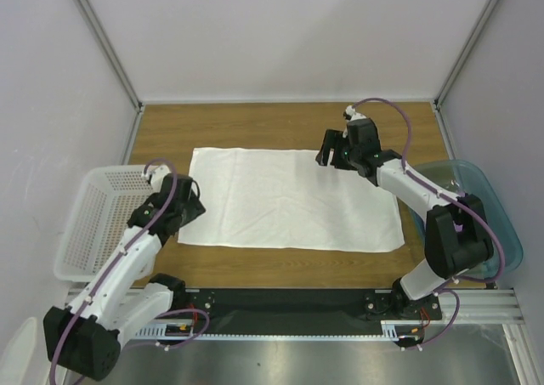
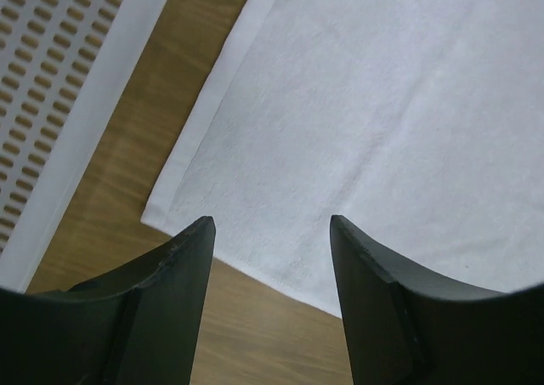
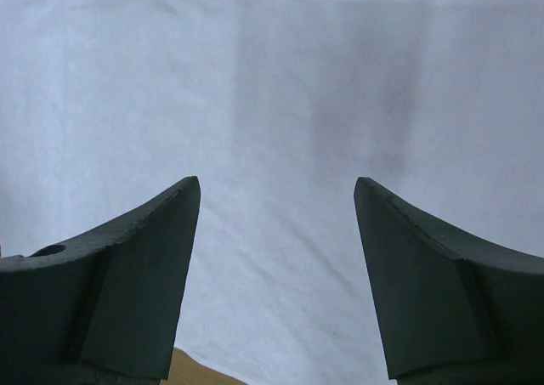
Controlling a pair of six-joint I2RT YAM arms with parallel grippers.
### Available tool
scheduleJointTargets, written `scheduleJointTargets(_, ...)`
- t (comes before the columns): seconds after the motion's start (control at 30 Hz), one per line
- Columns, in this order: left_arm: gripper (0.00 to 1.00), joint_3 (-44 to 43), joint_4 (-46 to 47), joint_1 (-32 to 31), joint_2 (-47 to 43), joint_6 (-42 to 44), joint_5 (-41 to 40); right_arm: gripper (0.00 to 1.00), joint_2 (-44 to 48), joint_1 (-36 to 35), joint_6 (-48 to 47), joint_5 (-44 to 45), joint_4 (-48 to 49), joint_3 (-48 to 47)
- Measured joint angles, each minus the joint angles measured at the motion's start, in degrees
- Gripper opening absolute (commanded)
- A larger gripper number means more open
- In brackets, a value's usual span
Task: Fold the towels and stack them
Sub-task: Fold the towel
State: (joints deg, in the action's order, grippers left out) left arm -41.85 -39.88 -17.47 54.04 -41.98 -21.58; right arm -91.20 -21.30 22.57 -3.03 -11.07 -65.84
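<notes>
Status: noting white towel (image 1: pixel 289 202) lying spread flat on wooden table (image 1: pixel 255 121), single layer, not yet folded. Recording left gripper (image 2: pixel 272 223) hanging with fingers parted, holding nothing; seeing towel's corner just left of the tips and its edge running between them, bare wood beneath them, white perforated basket (image 2: pixel 51 79) off to that gripper's left. Recording right gripper (image 3: pixel 276 181) hovering with fingers spread wide, gripping nothing; finding towel filling the field ahead of and below both tips, its hem lying beyond them. Noting teal bin (image 1: pixel 484 189) sitting behind the right gripper, back beside its arm. Noting that neither gripper's tips are touching cloth.
</notes>
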Motion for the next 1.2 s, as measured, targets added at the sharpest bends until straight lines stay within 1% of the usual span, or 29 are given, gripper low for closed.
scheduleJointTargets(0.1, 0.64, 3.2, -3.3, -0.1, -3.9, -3.8, -0.7, 0.79, 2.1, -0.4, 0.8, -0.8, 0.2, 4.0)
scheduleJointTargets(0.17, 0.65, 5.0, -4.9, -0.2, -4.2, -6.8, -1.0, 0.79, 3.3, -0.6, 1.0, -1.2, 0.2, 5.7)
scheduleJointTargets(0.23, 0.65, 6.6, -6.1, -0.2, -3.0, -10.3, -2.0, 0.79, 4.1, -0.7, 1.2, -1.4, 0.2, 6.6)
scheduleJointTargets(0.27, 0.68, 7.1, -6.6, -0.2, -2.4, -11.6, -2.4, 0.79, 4.4, -0.7, 1.2, -1.5, 0.2, 7.0)
scheduleJointTargets(0.37, 0.71, 8.8, -8.0, -0.2, -0.1, -16.3, -4.0, 0.79, 5.4, -0.7, 1.2, -2.0, 0.2, 7.4)
scheduleJointTargets(0.53, 0.72, 10.9, -8.7, -0.1, 3.8, -23.1, -6.9, 0.79, 6.2, -0.7, 1.2, -2.3, 0.3, 7.4)
scheduleJointTargets(0.7, 0.69, 12.0, -7.3, 0.0, 5.3, -27.7, -9.0, 0.79, 6.3, -0.7, 1.1, -2.5, 0.2, 7.4)
scheduleJointTargets(0.87, 0.60, 12.7, -5.5, 0.2, 5.7, -30.2, -10.2, 0.79, 6.4, -0.6, 0.9, -2.5, -0.2, 7.6)
scheduleJointTargets(0.97, 0.57, 12.7, -4.8, 0.4, 6.7, -31.2, -10.8, 0.79, 6.4, -0.5, 0.8, -2.5, -0.5, 7.6)
scheduleJointTargets(1.03, 0.52, 12.7, -4.3, 0.4, 7.8, -32.1, -11.4, 0.79, 6.4, -0.5, 0.8, -2.5, -0.7, 7.6)
scheduleJointTargets(1.2, 0.52, 11.7, -4.9, 0.4, 11.8, -34.6, -13.1, 0.79, 6.4, -0.2, 0.7, -2.4, -1.2, 7.6)
